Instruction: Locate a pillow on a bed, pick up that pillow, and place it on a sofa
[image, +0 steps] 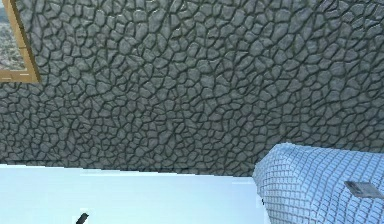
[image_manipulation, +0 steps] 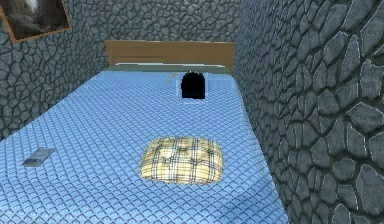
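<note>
A pale yellow checked pillow (image_manipulation: 182, 160) lies flat on a bed (image_manipulation: 90, 120) with a blue quilted cover, toward the bed's near right part in the arm side view. A wooden headboard (image_manipulation: 170, 53) stands at the bed's far end. A corner of the same blue quilted cover (image: 315, 185) rises at the forward view's lower right.
Rough grey stone walls (image: 190, 80) close in ahead and along the bed's right side (image_manipulation: 320, 110). A dark rounded thing (image_manipulation: 193, 86) sits near the headboard. A small grey flat item (image_manipulation: 38, 156) lies on the cover's left. Framed pictures (image_manipulation: 35, 18) (image: 15, 45) hang on the walls.
</note>
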